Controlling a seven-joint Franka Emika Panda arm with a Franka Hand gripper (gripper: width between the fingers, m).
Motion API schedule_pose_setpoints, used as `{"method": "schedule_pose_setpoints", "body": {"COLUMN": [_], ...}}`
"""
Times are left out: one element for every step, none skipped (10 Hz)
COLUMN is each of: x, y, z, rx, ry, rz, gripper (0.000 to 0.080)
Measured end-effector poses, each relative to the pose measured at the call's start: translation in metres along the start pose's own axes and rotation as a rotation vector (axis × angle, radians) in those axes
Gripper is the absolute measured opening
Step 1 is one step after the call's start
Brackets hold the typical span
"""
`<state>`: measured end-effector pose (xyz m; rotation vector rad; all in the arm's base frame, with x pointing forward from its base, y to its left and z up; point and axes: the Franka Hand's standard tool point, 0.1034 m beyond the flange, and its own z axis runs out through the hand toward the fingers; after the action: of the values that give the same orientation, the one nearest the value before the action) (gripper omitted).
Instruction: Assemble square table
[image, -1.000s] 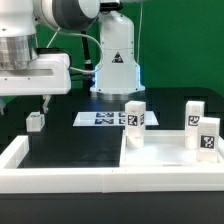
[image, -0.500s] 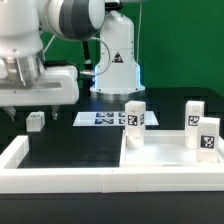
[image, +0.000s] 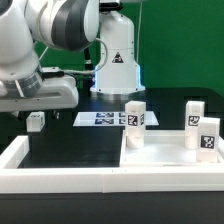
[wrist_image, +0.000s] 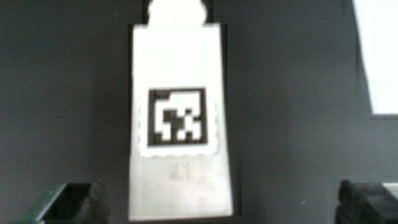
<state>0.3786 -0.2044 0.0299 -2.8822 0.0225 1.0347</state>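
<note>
In the exterior view the arm (image: 45, 60) is cut off by the frame's edge, its end effector visible. The wrist view is blurred; the leg (wrist_image: 178, 120) runs past the edge.

black table (image: 60, 140) | on it: marker board (image: 100, 119), leg (image: 36, 121), square slab (image: 165, 152), border wall (image: 60, 178)

Four legs (image: 134, 122), one tabletop (image: 165, 158)

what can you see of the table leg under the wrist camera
In the wrist view the leg is a long, white, plastic-looking bar lying flat on the black table, with a narrower stub at one end and a black-and-white tag on its upper face. The gripper is open, fingertips either side of one end, not touching it.
</note>
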Motion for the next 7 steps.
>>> {"method": "schedule_pose_setpoints", "body": {"x": [0.0008,0.002,0.0053,0.0051,0.005,0.0048,0.0047], "y": [-0.0012,-0.0031,-0.0024,-0.0023,-0.0023,-0.0018,0.006], "z": [0.0011,0.0039,0.0044,0.0045,0.0046,0.0047,0.0094], "rx": [0.012,0.022,0.018,0.018,0.018,0.018,-0.009], "ry": [-0.065,-0.123,-0.126,-0.126,-0.126,-0.126,-0.111], "rz": [-0.001,-0.002,-0.005,-0.004,-0.004,-0.005,-0.032], "gripper": [0.0649,0.0649,0.0649,0.0649,0.0649,0.0649,0.0649]}}
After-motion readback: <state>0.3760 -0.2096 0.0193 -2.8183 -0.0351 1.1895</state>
